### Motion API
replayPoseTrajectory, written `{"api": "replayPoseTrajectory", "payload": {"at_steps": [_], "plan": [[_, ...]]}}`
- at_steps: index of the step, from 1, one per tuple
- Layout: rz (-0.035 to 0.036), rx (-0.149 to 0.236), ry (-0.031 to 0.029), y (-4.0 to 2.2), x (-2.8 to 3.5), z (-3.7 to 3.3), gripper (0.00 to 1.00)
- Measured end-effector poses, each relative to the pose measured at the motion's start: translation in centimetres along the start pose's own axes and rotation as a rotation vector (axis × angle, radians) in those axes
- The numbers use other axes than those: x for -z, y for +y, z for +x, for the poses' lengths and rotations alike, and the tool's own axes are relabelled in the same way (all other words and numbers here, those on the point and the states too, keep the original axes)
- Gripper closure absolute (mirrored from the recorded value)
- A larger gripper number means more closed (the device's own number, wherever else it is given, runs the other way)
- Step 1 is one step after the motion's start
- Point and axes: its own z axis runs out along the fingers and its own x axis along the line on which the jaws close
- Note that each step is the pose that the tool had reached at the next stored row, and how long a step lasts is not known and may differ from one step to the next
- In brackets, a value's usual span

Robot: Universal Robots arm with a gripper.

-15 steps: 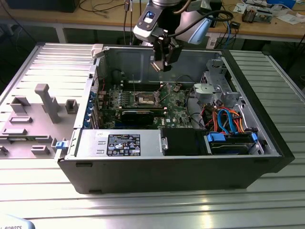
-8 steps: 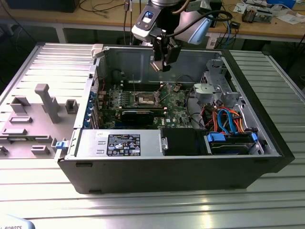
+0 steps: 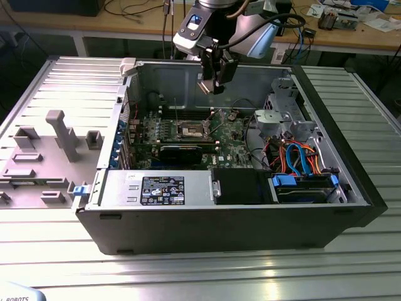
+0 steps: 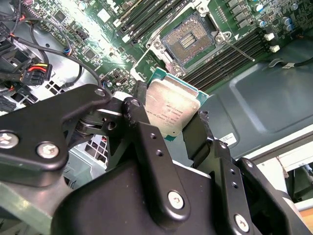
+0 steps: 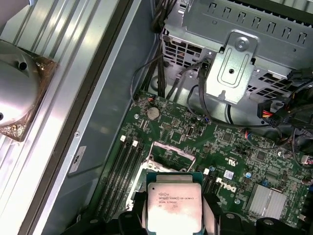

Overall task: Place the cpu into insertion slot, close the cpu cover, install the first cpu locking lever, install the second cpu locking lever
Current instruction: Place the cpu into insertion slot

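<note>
A ribbed metal counter (image 3: pixel 188 276) carries an open black case (image 3: pixel 219 229) lying on its side, with its green board (image 3: pixel 229 135) facing up. On the exterior view's left, a grey panel (image 3: pixel 81 94) with moulded plastic blocks lies flat beside the case. Behind them runs a wooden bench (image 3: pixel 351 37) strewn with cables and papers.

The arm (image 3: pixel 250 31) reaches over the case from the back. Its black fingers (image 4: pixel 144 137) are closed narrowly on the cpu (image 4: pixel 171 110), one finger at each of two opposite edges. The chip's silver top faces the camera in both wrist views. The cpu hangs in the air above the board, clear of it and not touching the slot (image 4: pixel 188 41). The slot lies open, its dark centre bare inside the metal rim.

A thin lever (image 4: pixel 237 50) slants out from the slot across the memory slots (image 4: pixel 215 66). A long black card (image 3: pixel 182 150) sits just beside the slot. A silver drive cage (image 5: pixel 234 68) stands at the board's edge, and black wires (image 5: pixel 195 98) droop from it onto the board near a coin cell (image 5: pixel 153 113). Orange and blue cables (image 3: pixel 301 157) fill the case's corner on the exterior view's right. A labelled power unit (image 3: pixel 160 188) lines the near wall.
</note>
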Motion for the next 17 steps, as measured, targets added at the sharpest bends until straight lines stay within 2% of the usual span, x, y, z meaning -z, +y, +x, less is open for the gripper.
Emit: {"api": "replayPoseTrajectory", "payload": {"at_steps": [5, 11, 16, 17], "plan": [[-0.0003, -0.007, -0.0006, 0.0, 0.0, 0.0, 0.46], [-0.0016, -0.067, -0.0054, -0.01, -0.03, 0.0, 0.46], [-0.0021, -0.079, -0.0063, -0.4, -0.19, 0.15, 0.46], [-0.0018, -0.092, -0.0074, -0.4, -0.29, 0.14, 0.46]]}}
